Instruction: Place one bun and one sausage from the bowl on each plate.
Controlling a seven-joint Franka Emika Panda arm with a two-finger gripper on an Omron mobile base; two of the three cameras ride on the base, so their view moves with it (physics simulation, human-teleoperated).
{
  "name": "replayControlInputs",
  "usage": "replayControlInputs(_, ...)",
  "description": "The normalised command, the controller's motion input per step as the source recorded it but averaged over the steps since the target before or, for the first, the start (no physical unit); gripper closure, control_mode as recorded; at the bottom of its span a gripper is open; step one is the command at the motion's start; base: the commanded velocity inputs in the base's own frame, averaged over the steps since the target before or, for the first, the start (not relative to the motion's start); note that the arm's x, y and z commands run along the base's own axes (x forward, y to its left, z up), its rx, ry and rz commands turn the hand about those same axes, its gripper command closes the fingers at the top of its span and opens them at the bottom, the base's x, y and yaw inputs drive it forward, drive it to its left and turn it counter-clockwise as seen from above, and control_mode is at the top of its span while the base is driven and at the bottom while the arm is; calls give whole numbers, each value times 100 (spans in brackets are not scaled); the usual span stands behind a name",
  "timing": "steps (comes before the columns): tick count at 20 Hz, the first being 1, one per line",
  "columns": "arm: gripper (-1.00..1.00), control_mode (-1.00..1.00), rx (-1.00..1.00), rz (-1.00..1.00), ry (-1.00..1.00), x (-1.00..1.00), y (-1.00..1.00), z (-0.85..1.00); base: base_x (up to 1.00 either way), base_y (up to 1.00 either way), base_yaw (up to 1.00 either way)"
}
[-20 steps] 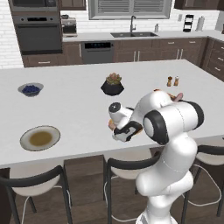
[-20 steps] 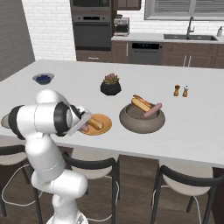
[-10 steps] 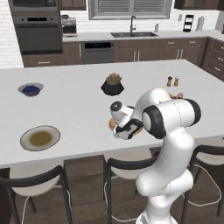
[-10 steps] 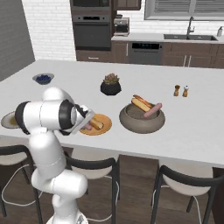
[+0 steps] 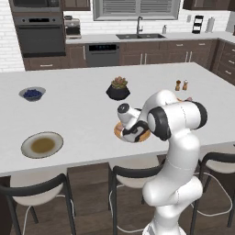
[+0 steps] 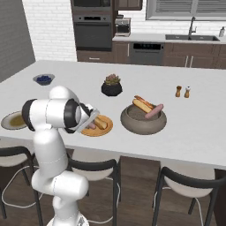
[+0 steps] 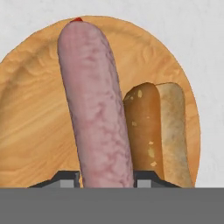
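My gripper is shut on a pinkish sausage, which sticks out from between the fingertips just above the orange-tan plate. A golden bun lies on that plate beside the sausage. In the right base view the gripper hangs at the left edge of the same plate, with the bun on it. To its right, the grey-brown bowl holds another bun and another sausage. The plate with the olive centre lies bare at the far left.
A small bowl of blueberries and a black plant pot stand farther back on the white island. Two shakers stand behind the bowl. Dark stools line the island's near edge.
The arm's upper joints have swung slightly. The gripper has edged a little over the orange-tan plate with the sausage still in it.
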Motion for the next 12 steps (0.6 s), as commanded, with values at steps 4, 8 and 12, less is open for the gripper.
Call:
replayControlInputs(4,100,-100,0,0,0,0,-1,-11,0,0,0)
replayControlInputs(8,-100,-100,0,0,0,0,0,-5,0,0,0)
replayControlInputs(12,-100,-100,0,0,0,0,0,0,0,0,0)
